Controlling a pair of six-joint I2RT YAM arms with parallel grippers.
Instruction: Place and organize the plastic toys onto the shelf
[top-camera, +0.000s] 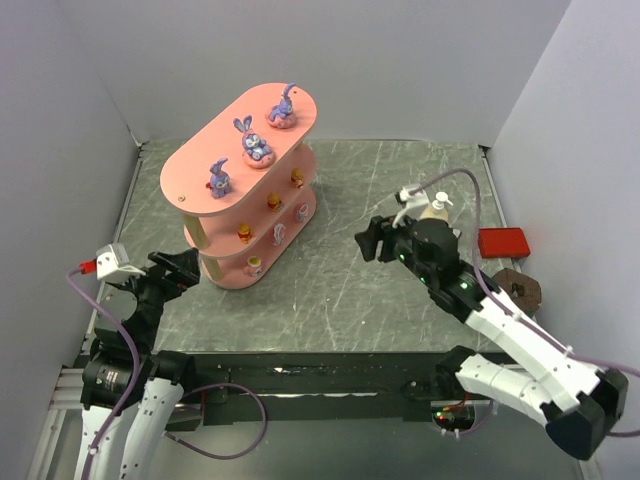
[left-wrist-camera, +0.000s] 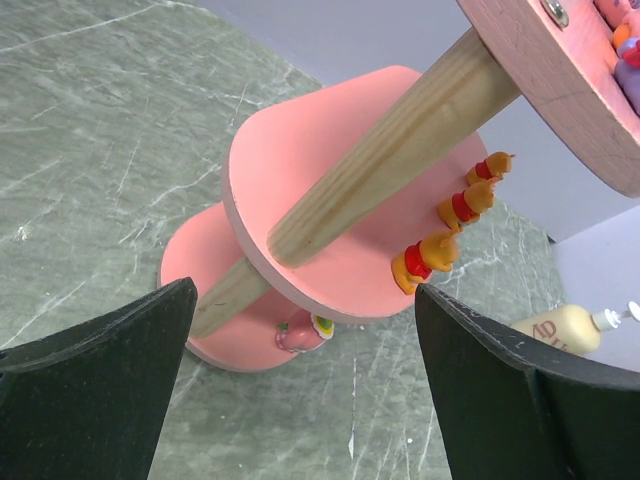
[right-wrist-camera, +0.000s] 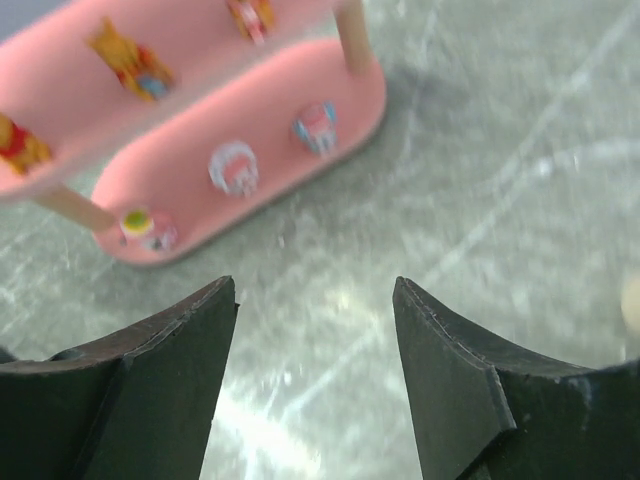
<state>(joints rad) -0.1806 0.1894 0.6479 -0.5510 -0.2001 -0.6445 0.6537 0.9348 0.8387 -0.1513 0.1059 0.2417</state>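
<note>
With the purple bunnies (top-camera: 254, 142) seated on the shelf (top-camera: 195, 160), we should draw our open, empty left hand (top-camera: 180, 268) and right hand (top-camera: 372, 240) back without nudging it.

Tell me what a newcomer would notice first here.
The tall salmon-pink shelf stands at the table's back left, three purple bunnies lined along its top board. Small orange figurines sit on the middle tier. The left gripper and right gripper face it, open and empty.

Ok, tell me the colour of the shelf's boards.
Shelf boards: salmon pink, clearest in the top external view.
</note>
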